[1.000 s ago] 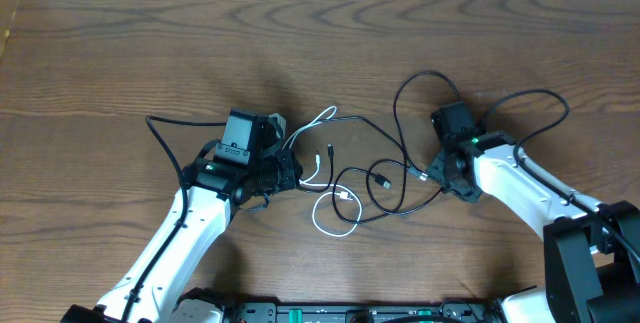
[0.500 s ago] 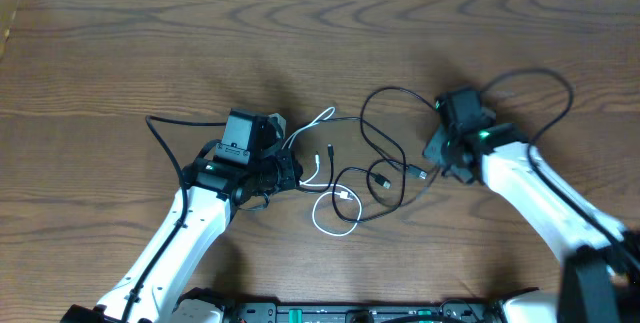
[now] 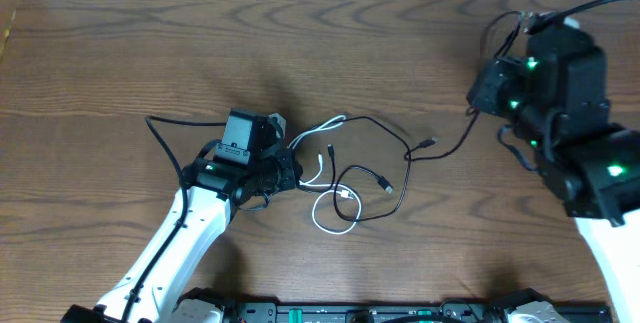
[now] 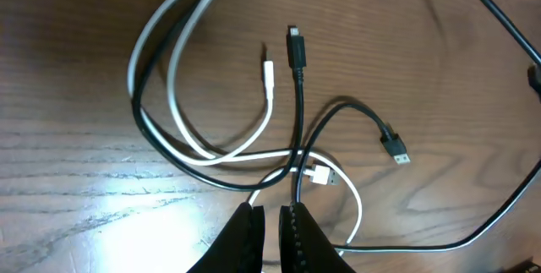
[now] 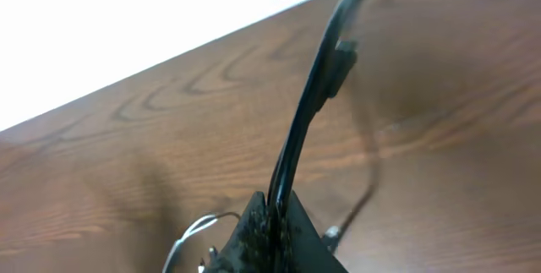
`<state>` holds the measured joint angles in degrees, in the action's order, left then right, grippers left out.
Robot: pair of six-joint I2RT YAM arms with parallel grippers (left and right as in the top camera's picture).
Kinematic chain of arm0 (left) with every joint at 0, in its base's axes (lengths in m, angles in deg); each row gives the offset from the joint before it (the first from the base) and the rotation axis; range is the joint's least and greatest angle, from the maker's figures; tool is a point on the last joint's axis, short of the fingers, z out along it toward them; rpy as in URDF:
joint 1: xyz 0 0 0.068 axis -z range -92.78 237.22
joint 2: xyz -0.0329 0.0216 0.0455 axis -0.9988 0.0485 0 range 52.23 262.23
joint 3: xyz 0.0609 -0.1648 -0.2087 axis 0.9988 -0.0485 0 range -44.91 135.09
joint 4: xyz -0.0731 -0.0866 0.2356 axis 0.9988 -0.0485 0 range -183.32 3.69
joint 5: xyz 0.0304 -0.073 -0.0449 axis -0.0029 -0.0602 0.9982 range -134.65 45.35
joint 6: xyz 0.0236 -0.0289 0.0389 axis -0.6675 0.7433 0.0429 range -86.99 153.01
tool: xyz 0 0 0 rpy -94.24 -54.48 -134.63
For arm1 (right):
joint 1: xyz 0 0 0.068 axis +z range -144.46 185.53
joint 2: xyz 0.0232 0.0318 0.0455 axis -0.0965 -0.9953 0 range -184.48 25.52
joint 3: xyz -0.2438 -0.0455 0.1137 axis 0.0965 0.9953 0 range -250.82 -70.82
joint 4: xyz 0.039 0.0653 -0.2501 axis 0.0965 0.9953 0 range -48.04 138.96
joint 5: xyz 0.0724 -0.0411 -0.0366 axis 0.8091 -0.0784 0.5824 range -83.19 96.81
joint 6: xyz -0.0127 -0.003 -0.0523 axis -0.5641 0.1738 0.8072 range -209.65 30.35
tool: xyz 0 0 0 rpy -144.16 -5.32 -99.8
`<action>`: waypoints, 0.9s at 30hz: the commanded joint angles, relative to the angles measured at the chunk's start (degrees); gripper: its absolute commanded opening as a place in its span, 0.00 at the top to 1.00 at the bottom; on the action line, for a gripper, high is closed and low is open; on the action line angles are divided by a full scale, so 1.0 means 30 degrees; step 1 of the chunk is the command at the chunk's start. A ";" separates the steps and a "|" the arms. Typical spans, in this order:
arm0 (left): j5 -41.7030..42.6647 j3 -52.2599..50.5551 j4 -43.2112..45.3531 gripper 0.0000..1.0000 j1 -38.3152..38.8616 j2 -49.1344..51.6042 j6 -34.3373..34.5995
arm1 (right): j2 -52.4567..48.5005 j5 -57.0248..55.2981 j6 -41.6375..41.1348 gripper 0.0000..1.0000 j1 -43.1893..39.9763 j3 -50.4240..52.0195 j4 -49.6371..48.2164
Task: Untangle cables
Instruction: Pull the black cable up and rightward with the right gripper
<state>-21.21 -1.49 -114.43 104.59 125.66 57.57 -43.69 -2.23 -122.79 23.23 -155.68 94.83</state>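
A tangle of thin black and white cables (image 3: 340, 178) lies at the middle of the table. My left gripper (image 3: 285, 173) sits at its left side. In the left wrist view its fingers (image 4: 272, 215) are almost closed, and a black cable (image 4: 297, 112) and a white cable (image 4: 169, 62) run in at the tips. My right gripper (image 3: 483, 91) is raised high at the back right. It is shut on a black cable (image 5: 317, 95) that hangs down and trails (image 3: 452, 145) to the tangle. In the right wrist view its fingers (image 5: 275, 214) clamp this cable.
The wooden table (image 3: 120, 53) ends at a white back edge. Thicker black arm wires (image 3: 165, 138) loop by the left arm and over the right arm (image 3: 590, 8). A loose black plug (image 3: 428, 142) lies right of the tangle.
My right gripper has risen and moved to the back right, drawing its black cable out; the loop by it has straightened. The left arm has not moved.
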 commanded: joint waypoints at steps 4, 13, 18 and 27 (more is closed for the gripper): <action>-0.0189 -0.0204 -0.0066 0.87 0.0044 0.0102 -0.0189 | -0.0036 -0.0029 0.2652 0.99 -0.0663 -0.3548 0.2579; -0.0692 -0.0204 -0.0117 0.87 0.0044 0.0102 -0.0182 | -0.0044 0.9967 0.5996 0.99 -0.0670 -0.5865 0.3162; -0.0699 -0.0211 -0.0401 0.87 0.0044 0.0102 -0.0189 | -0.0729 1.3260 0.5989 0.99 -0.0612 -0.5814 0.3432; -0.0692 -0.0204 -0.0408 0.86 0.0044 0.0102 -0.0182 | -0.3971 1.4506 0.5923 0.99 0.0109 -0.5814 0.4095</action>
<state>-22.52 -1.49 -115.51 104.59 125.66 57.57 -52.19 37.51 -105.90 22.14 -172.40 108.18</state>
